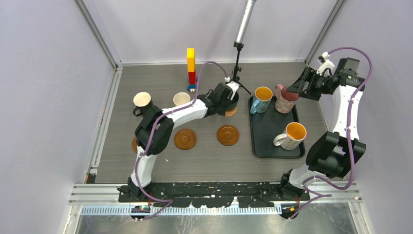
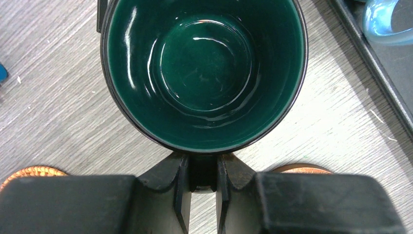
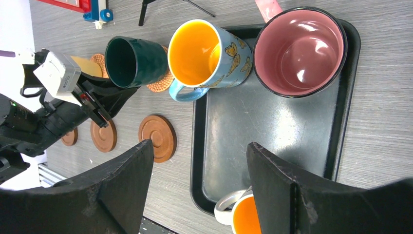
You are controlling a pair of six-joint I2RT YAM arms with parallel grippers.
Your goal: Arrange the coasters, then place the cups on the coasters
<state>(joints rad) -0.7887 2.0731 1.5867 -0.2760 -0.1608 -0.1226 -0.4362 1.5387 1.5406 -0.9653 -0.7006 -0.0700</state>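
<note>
Left gripper [image 2: 202, 195]: closed narrowly on the dark green mug [image 2: 204, 68], at its handle.
Mug place: over a coaster [image 3: 160, 85], just left of the tray [image 3: 272, 131].
Right gripper [image 3: 199, 185]: spread wide above the tray, empty.
In the way: light blue mug [image 3: 234, 61], just right of the green one.

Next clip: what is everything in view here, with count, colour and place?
light blue mug: 1, orange inside, tray's far left
pink mug: 1, tray's far edge
white-patterned mug: 1, orange inside, tray's near right
dark green mug: 1, over a coaster left of tray
black mug: 1, white inside, far left
cream mug: 1, right of black mug
coasters: at least 4, brown; two bare mid-scene, one half behind left arm, one beneath dark green mug
tray: 1, black, right side
block tower: 1, yellow-red-blue, far edge
tripod stand: 1, black, silver pole, far edge
left gripper: shut on dark green mug
right gripper: open, above tray
</note>
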